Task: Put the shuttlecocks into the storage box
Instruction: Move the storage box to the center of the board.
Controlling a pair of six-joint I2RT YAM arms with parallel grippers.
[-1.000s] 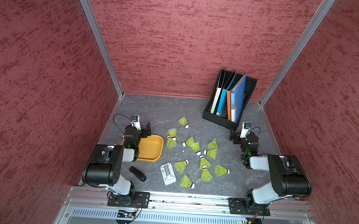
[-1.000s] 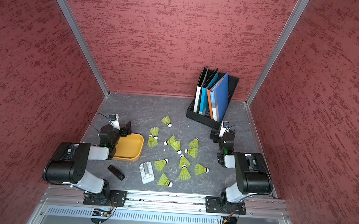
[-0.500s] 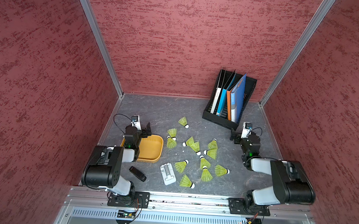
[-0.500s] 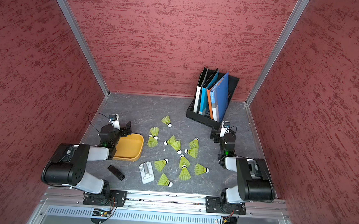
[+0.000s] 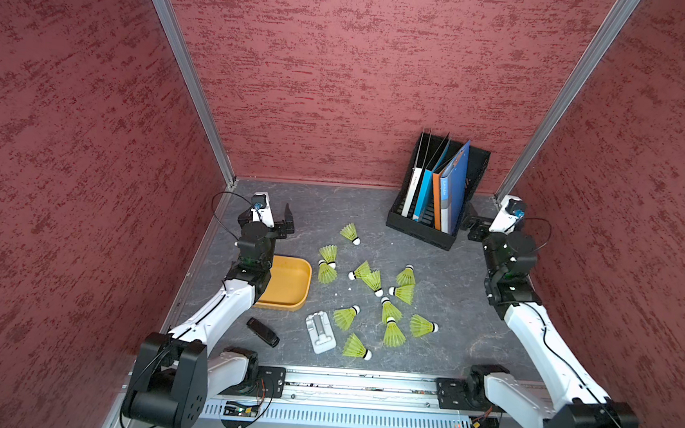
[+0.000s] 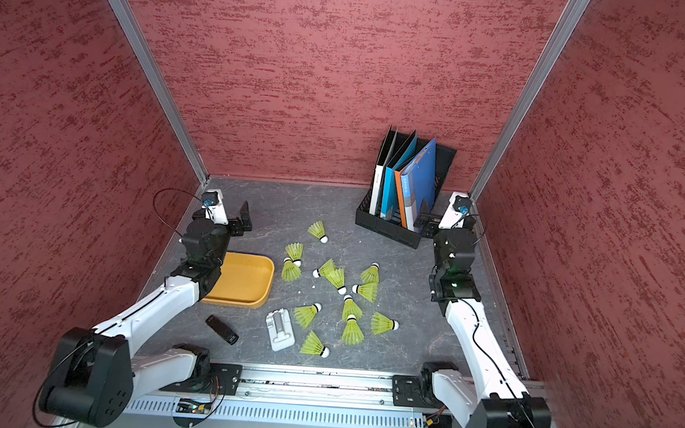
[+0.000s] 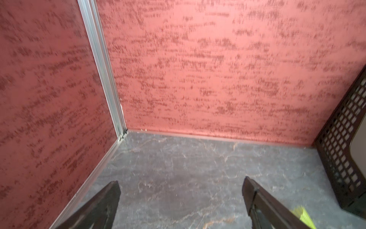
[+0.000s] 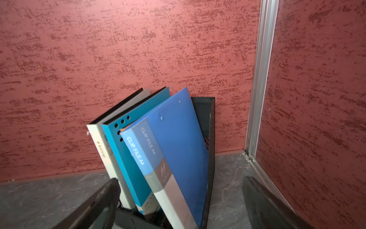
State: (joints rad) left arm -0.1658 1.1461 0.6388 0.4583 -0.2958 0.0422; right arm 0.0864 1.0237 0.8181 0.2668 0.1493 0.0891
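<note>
1. The shuttlecocks (image 5: 373, 281) are scattered over the middle of the grey table (image 5: 461, 312). There are roughly a dozen, all tipped on their sides and all outside the storage box (image 5: 288, 279).
2. The storage box is parked on the left side, just left of the nearest shuttlecocks, and its left edge is covered by the left arm.
3. The left gripper (image 5: 281, 225) is held past the far end of the box, near the far-left corner. Its jaws are spread wide and nothing is pinched. The shuttlecocks are found to its right and mostly nearer, none touching it.
4. In the left wrist view only bare table is seen between the fingers (image 7: 103, 204), plus a yellow-green sliver at the edge.
5. The right gripper (image 5: 473, 226) is held at the far right, just beside the right end of the black file rack (image 5: 421, 232) with its folders (image 5: 454, 185). Its jaws are spread wide too, with nothing gripped. The shuttlecocks are well apart from it, to the left and nearer.
</note>
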